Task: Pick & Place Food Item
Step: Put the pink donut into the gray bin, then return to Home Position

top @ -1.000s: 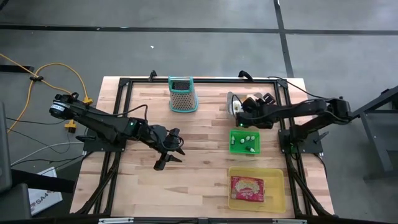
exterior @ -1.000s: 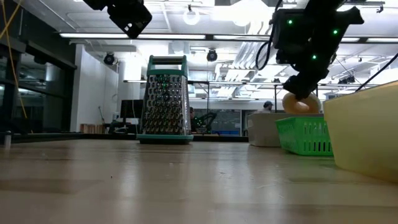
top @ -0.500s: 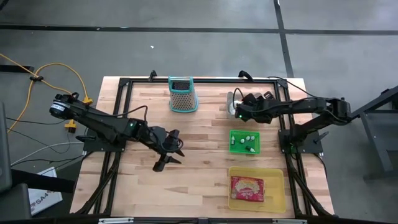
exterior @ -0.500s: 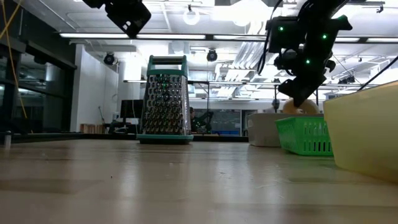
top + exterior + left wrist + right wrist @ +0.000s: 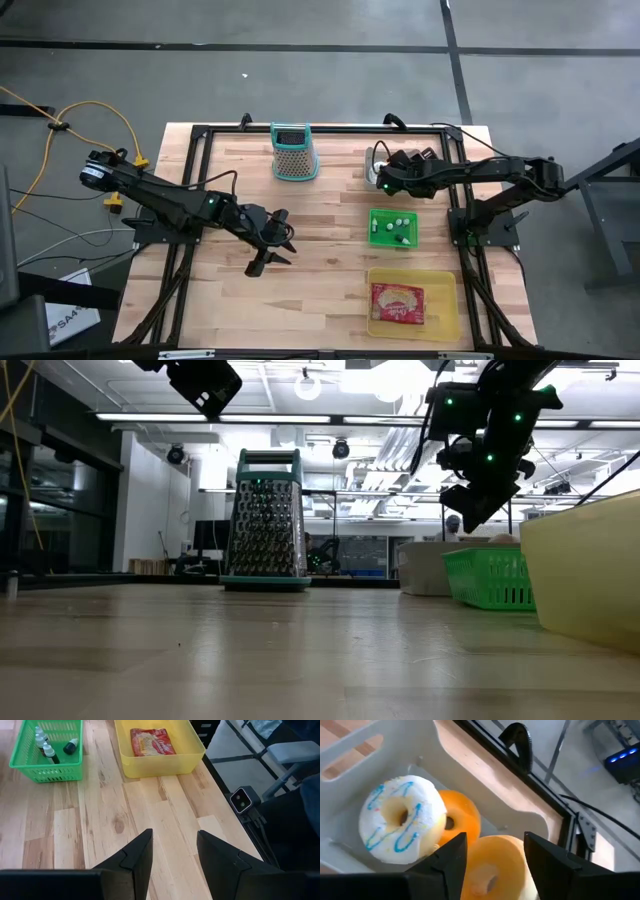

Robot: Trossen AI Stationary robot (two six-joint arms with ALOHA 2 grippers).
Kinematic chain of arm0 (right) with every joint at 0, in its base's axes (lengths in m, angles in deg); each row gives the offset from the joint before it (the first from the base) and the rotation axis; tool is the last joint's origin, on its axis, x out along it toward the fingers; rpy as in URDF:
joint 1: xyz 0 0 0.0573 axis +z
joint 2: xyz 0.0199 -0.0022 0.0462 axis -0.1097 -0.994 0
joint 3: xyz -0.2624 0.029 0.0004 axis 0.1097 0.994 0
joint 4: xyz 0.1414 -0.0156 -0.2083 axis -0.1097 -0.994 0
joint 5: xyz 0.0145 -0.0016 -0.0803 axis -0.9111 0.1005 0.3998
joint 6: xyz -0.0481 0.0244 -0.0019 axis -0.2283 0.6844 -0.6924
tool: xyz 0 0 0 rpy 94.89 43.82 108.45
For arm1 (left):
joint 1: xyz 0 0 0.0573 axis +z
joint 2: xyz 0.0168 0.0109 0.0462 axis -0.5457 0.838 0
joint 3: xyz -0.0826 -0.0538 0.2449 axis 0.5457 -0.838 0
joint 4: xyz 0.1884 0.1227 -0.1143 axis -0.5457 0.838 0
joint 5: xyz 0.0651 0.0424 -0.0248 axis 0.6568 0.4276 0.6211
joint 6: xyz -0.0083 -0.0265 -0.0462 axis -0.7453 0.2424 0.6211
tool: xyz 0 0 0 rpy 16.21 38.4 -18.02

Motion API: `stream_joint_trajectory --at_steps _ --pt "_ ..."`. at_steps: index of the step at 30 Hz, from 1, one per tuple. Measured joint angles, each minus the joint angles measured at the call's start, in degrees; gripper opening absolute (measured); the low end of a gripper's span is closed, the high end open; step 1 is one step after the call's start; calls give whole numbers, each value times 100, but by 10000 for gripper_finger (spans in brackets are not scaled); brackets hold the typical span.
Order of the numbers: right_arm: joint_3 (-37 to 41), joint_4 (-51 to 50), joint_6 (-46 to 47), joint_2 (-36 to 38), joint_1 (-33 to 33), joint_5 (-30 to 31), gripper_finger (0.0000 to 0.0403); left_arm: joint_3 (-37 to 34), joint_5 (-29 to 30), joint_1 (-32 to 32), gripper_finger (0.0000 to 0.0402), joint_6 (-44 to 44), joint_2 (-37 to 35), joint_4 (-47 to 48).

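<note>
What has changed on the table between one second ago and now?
The right gripper, already at the white bin, opened and let go of the plain donut. That donut now lies in the bin beside the white iced donut and an orange one. The left gripper, the grater and the yellow tray stayed where they were.

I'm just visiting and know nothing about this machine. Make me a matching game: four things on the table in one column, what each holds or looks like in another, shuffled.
Things:
1. green basket
2. yellow tray
3. white bin
4. grater

Descriptions:
A. holds doughnuts
B. stands upright, teal-trimmed, holds nothing
C. holds small bottles
D. holds a red food packet

Pairs: 1-C, 2-D, 3-A, 4-B
</note>
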Motion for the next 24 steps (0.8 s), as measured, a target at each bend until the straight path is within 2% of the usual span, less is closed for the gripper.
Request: stream_joint_trajectory --at_steps 10,18,24 --pt "0 581 -202 0 -2 -402 184 0 1 0 149 0 0 1" --pt "0 1636 -991 0 -2 -410 184 0 0 0 149 0 0 2" --pt "0 1871 -1407 137 31 -410 184 0 87 0 149 -1 0 2"
